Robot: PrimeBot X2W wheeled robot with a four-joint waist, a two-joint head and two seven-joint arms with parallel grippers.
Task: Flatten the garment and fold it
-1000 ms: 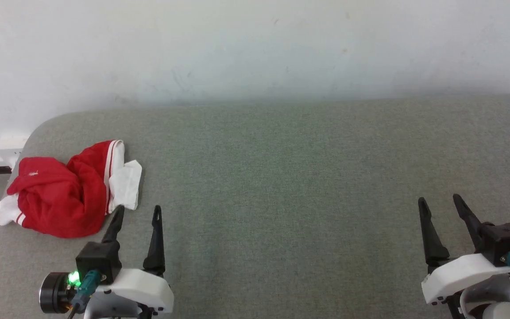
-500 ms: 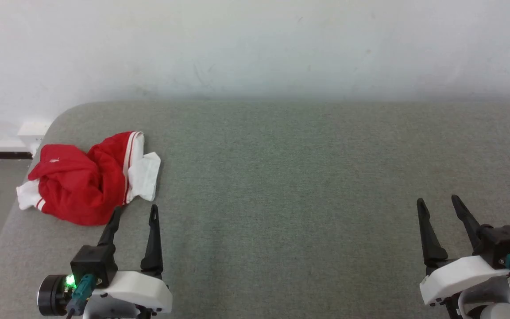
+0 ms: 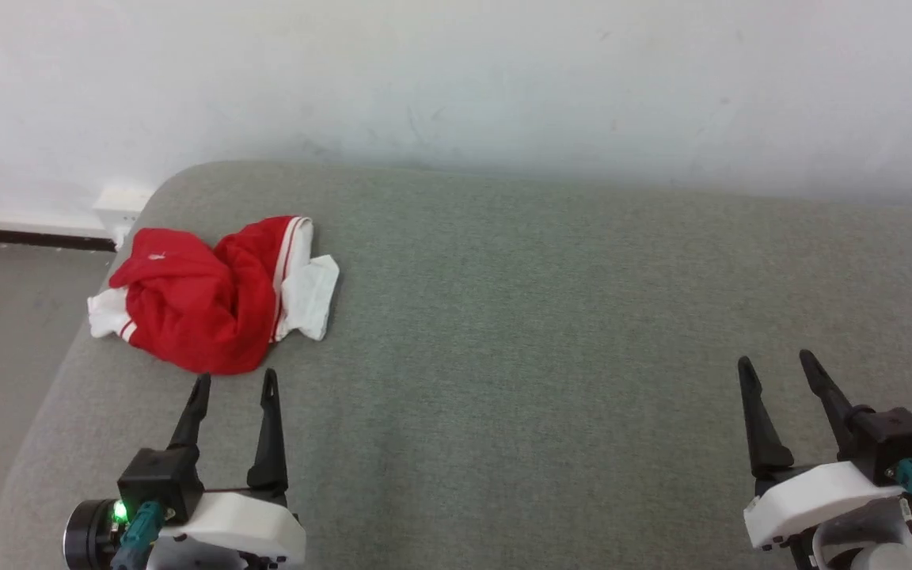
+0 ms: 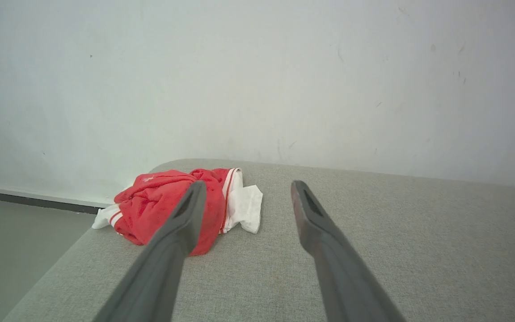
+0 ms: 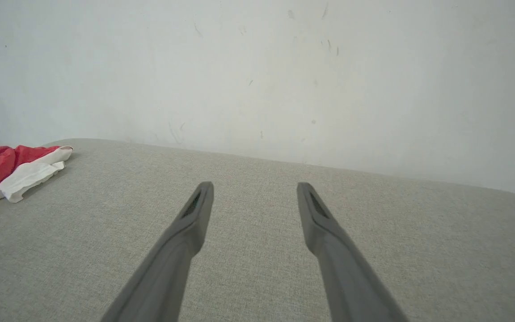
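Shirt [image 3: 214, 305]: lying crumpled in a heap on the grey padded surface [image 3: 551, 317], toward 10 o'clock in the head view, close to the surface's rounded corner; neither flattened nor folded; red cloth bunched in the middle; one white sleeve spread out at the heap's 3 o'clock side; a second white edge with red stripes at its 8 o'clock side; a red-and-white striped band running beside the spread sleeve.

Left gripper [image 3: 235, 376]: at 7 o'clock in the head view; fingers spread apart, holding nothing; tips just short of the shirt's near edge, at the heap's 6 o'clock, apart from the cloth.

Right gripper [image 3: 774, 359]: at 4 o'clock; fingers likewise spread and empty; well apart from the shirt, over bare grey fabric.

Surroundings: pale wall [image 3: 456, 79] behind at 12 o'clock; grey floor [image 3: 5, 332] at 9 o'clock; a dark skirting strip [image 3: 28, 237] and a small white box [image 3: 119, 198] at the wall's foot.
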